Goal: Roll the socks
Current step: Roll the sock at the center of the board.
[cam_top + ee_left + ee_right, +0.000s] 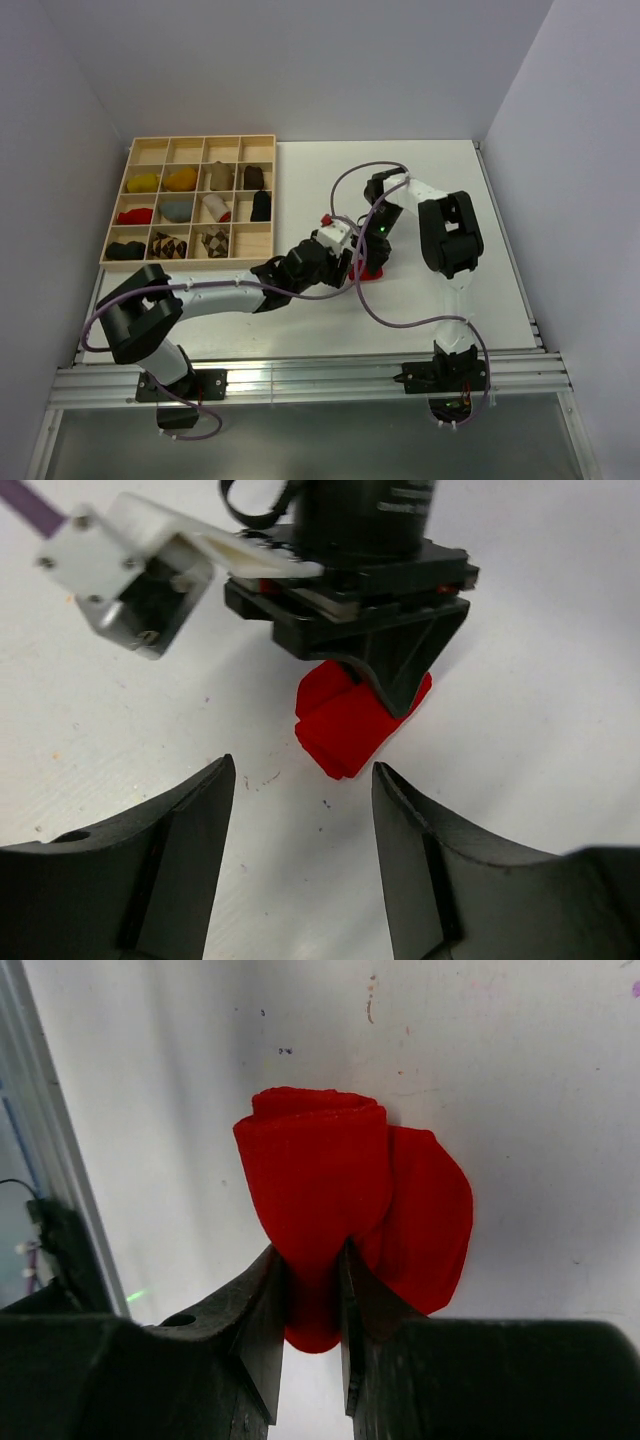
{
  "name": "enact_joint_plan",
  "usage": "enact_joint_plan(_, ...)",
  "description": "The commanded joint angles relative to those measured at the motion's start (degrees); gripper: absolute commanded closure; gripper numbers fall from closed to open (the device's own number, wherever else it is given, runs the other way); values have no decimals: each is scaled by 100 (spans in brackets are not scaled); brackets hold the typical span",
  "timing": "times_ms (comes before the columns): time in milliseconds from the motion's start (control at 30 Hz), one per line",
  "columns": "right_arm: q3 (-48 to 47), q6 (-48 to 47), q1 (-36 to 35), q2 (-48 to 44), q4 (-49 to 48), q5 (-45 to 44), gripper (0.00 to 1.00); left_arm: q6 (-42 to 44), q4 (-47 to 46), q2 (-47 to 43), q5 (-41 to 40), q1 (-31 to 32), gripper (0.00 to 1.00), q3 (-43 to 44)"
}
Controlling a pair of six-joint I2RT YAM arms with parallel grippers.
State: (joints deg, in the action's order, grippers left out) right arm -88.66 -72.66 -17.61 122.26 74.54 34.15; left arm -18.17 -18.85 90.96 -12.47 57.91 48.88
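One red sock (pixel 320 1160) in right gripper (pixel 312 1260), mid table (pixel 480 200)

We see one sock (pixel 372 268) (pixel 345 725) (pixel 330 1180), plain bright red in every view. It sits on the white surface (pixel 450 200) around the middle, a little toward the near edge. It is bunched into a loose, thick roll. In the right wrist view the roll's rounded end points away, and a flat flap of fabric lies spread on the surface just to its right. The right gripper (pixel 315 1270) has its fingers (pixel 262 1300) pinched together on the roll's near end.
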Motion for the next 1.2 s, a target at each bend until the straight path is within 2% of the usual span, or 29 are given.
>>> enact_joint_plan(0, -221, -29, 47, 465, 640, -348, 82, 1287, -259, 176, -625, 255, 38, 279)
enact_joint_plan(200, -432, 85, 55, 677, 807, -383, 81, 2404, -22, 1098, -1265, 1063, 36, 884)
enact_joint_plan(333, -459, 156, 47, 694, 799, -444, 81, 2819, 31, 1635, -1250, 1389, 36, 1185)
enact_joint_plan(700, -424, 218, 47, 694, 799, -480, 82, 3697, 83, 2118, -1223, 1416, 36, 1527)
enact_joint_plan(1167, -345, 218, 47, 668, 807, -550, 82, 4269, 241, 2567, -1003, 1223, 44, 1650)
